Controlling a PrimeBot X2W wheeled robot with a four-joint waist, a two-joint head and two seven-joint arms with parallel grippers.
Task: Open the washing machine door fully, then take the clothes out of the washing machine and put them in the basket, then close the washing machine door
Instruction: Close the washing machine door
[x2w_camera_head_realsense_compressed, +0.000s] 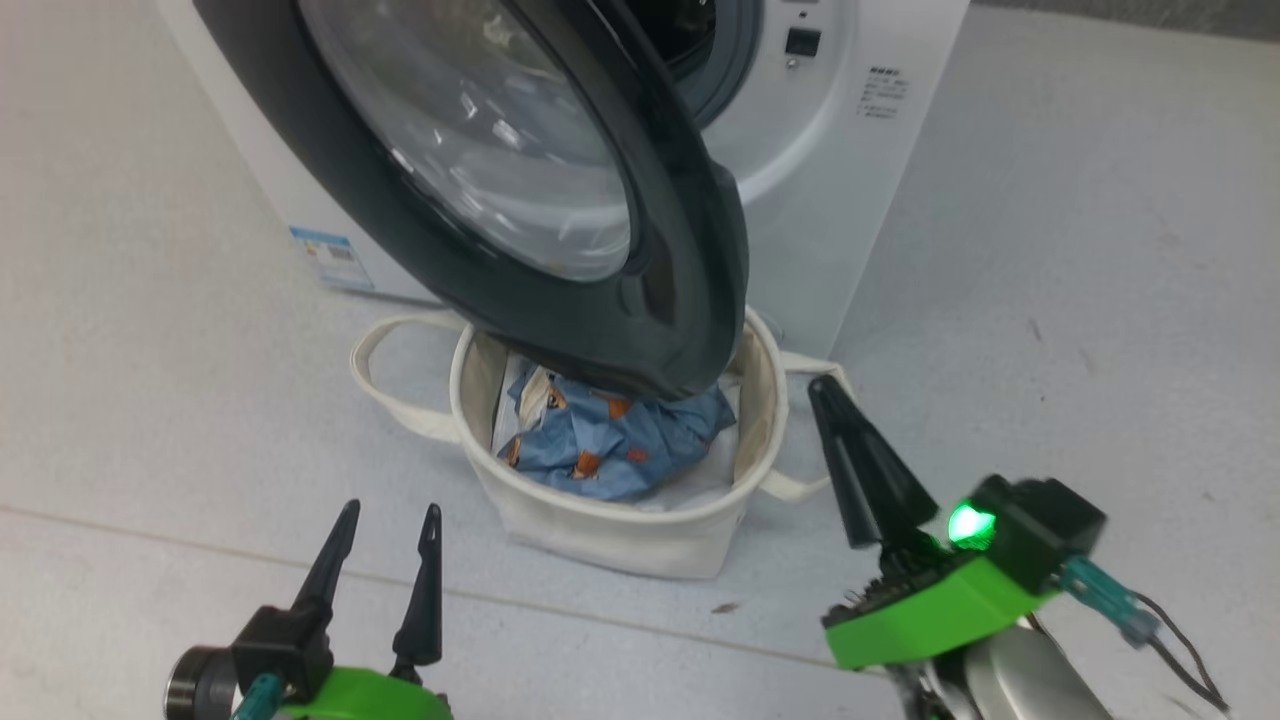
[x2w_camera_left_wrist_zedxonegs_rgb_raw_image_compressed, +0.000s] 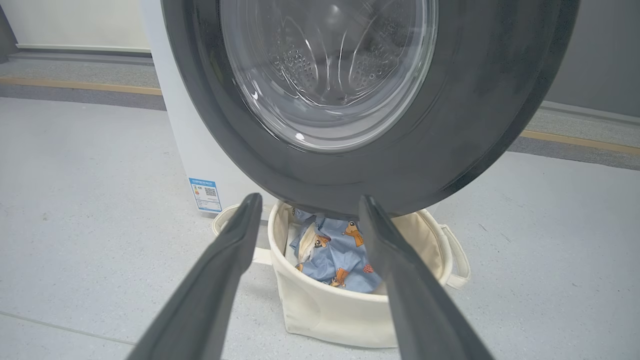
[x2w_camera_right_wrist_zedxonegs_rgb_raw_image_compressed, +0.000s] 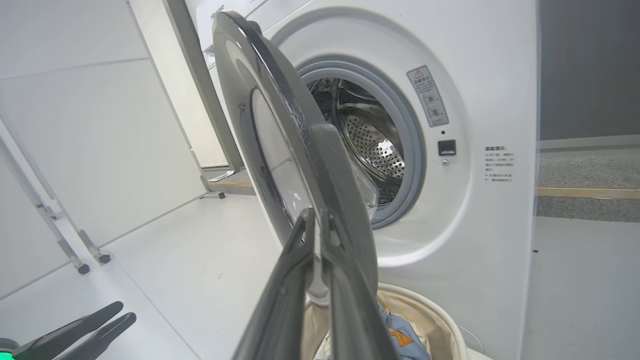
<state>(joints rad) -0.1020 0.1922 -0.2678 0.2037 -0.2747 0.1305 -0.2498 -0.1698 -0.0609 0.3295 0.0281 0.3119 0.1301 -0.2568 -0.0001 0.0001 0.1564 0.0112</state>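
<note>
The white washing machine (x2w_camera_head_realsense_compressed: 820, 200) stands with its black-rimmed door (x2w_camera_head_realsense_compressed: 680, 300) swung out over the cream basket (x2w_camera_head_realsense_compressed: 600, 530). Blue clothes (x2w_camera_head_realsense_compressed: 620, 440) with orange prints lie in the basket. My left gripper (x2w_camera_head_realsense_compressed: 390, 508) is open and empty at the lower left, short of the basket. My right gripper (x2w_camera_head_realsense_compressed: 816, 386) is shut on nothing, its tip beside the basket's right handle and a little apart from the door's lower edge. In the right wrist view the shut gripper (x2w_camera_right_wrist_zedxonegs_rgb_raw_image_compressed: 314, 216) points at the door (x2w_camera_right_wrist_zedxonegs_rgb_raw_image_compressed: 340, 165), with the steel drum (x2w_camera_right_wrist_zedxonegs_rgb_raw_image_compressed: 370, 145) behind. The left wrist view faces the door (x2w_camera_left_wrist_zedxonegs_rgb_raw_image_compressed: 450, 125), basket (x2w_camera_left_wrist_zedxonegs_rgb_raw_image_compressed: 330, 310) and clothes (x2w_camera_left_wrist_zedxonegs_rgb_raw_image_compressed: 340, 250).
Grey floor surrounds the machine. White panels on wheeled stands (x2w_camera_right_wrist_zedxonegs_rgb_raw_image_compressed: 100, 150) rise to the machine's left in the right wrist view. A blue label (x2w_camera_left_wrist_zedxonegs_rgb_raw_image_compressed: 206, 195) marks the machine's side. Open floor lies to the right of the machine (x2w_camera_head_realsense_compressed: 1100, 300).
</note>
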